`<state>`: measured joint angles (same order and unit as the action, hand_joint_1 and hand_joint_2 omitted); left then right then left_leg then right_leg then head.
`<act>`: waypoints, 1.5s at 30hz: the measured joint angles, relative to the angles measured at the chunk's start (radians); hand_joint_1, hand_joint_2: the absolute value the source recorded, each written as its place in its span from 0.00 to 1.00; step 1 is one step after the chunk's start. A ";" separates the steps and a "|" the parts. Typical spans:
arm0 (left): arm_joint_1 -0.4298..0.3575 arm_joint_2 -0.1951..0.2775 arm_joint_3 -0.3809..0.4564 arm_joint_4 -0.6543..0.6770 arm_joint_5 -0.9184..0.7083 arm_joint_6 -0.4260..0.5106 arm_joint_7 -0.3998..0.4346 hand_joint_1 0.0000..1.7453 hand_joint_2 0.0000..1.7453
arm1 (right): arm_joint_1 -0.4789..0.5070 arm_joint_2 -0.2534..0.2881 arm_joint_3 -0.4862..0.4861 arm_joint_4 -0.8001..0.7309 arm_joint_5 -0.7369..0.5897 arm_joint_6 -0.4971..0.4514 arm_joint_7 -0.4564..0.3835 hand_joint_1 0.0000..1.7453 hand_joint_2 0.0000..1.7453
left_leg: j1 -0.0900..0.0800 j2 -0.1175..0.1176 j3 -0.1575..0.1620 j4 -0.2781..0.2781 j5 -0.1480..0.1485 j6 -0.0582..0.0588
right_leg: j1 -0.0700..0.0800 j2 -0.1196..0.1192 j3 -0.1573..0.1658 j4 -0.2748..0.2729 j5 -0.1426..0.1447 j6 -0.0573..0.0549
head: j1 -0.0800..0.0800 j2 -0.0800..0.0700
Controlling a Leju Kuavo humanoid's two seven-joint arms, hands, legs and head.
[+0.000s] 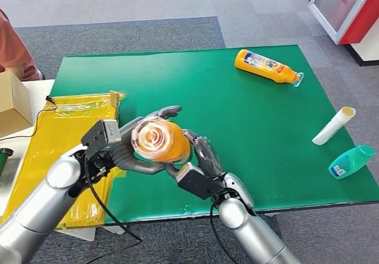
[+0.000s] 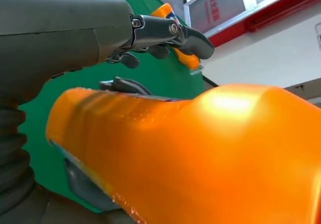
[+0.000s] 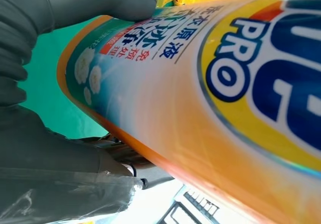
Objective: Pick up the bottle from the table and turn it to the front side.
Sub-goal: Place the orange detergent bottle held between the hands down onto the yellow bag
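Head view: the right hand holds the orange bottle [image 1: 157, 138] above the green surface [image 1: 223, 104]. The left hand [image 1: 129, 148] is open around its left side. The right hand [image 1: 203, 157] grips its other side.

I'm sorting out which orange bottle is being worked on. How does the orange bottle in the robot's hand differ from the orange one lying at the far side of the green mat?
The held bottle is lifted off the green mat, gripped by the right hand, with the left hand open around it; the far bottle lies on the mat untouched. The held bottle points its cap at the head camera; the far bottle shows its labelled side. Both are orange with a blue-lettered label.
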<state>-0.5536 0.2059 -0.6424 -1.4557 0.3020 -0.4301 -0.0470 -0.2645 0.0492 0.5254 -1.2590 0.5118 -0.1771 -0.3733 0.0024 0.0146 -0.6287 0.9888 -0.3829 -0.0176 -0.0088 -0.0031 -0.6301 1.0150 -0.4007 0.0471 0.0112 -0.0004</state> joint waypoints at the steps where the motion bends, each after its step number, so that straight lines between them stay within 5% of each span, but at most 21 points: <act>1: -0.009 0.003 -0.003 0.002 -0.002 0.002 0.002 1.00 1.00 | 0.000 0.000 0.000 0.000 0.000 0.000 0.000 1.00 1.00 | 0.000 0.000 0.000 0.000 0.000 0.000 | 0.000 0.000 0.000 0.000 0.000 0.000 | 0.000 0.000; 12: 0.005 0.007 0.013 0.000 -0.021 0.058 -0.027 1.00 1.00 | 0.005 0.000 -0.002 0.000 0.006 -0.007 0.008 1.00 1.00 | 0.000 0.000 0.000 0.000 0.000 0.000 | 0.000 0.000 0.000 0.000 0.000 0.000 | 0.000 0.000; 14: 0.015 0.007 0.023 -0.003 -0.017 0.059 -0.031 1.00 1.00 | 0.006 0.000 -0.002 0.000 0.008 -0.007 0.008 0.91 1.00 | 0.000 0.000 0.000 0.000 0.000 0.000 | 0.000 0.000 0.000 0.000 0.000 0.000 | 0.000 0.000; 18: 0.038 0.006 0.041 -0.016 -0.011 0.066 -0.038 1.00 1.00 | 0.008 0.000 -0.002 0.000 0.009 -0.007 0.010 0.00 1.00 | 0.000 0.000 0.000 0.000 0.000 0.000 | 0.000 0.000 0.000 0.000 0.000 0.000 | 0.000 0.000; 27: 0.222 0.007 0.151 -0.231 -0.368 0.342 -0.145 1.00 1.00 | 0.115 -0.002 -0.087 -0.064 -0.060 -0.013 0.029 0.00 1.00 | 0.000 0.000 0.000 0.000 -0.002 0.000 | 0.000 0.000 0.000 0.000 -0.002 0.000 | 0.000 0.000; 34: 0.426 -0.003 0.207 -0.431 -1.027 0.712 -0.157 1.00 1.00 | 0.234 -0.008 -0.203 -0.212 -0.074 -0.016 0.029 0.00 1.00 | 0.000 0.000 0.000 0.000 -0.004 0.001 | 0.000 0.000 0.000 -0.001 -0.004 0.000 | 0.000 0.000; 45: 0.486 -0.010 0.214 -0.504 -1.093 0.772 -0.130 1.00 1.00 | 0.266 -0.009 -0.247 -0.283 -0.068 -0.010 0.033 0.00 1.00 | 0.000 0.000 0.000 0.000 -0.003 0.000 | 0.000 0.000 0.000 0.000 -0.002 0.000 | 0.000 0.000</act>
<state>-0.0677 0.1954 -0.4283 -1.9593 -0.7909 0.3422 -0.1775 0.0013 0.0404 0.2786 -1.5415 0.4437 -0.1869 -0.3400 0.0025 0.0147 -0.6287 0.9888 -0.3858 -0.0175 -0.0088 -0.0029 -0.6300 1.0145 -0.4030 0.0470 0.0112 -0.0004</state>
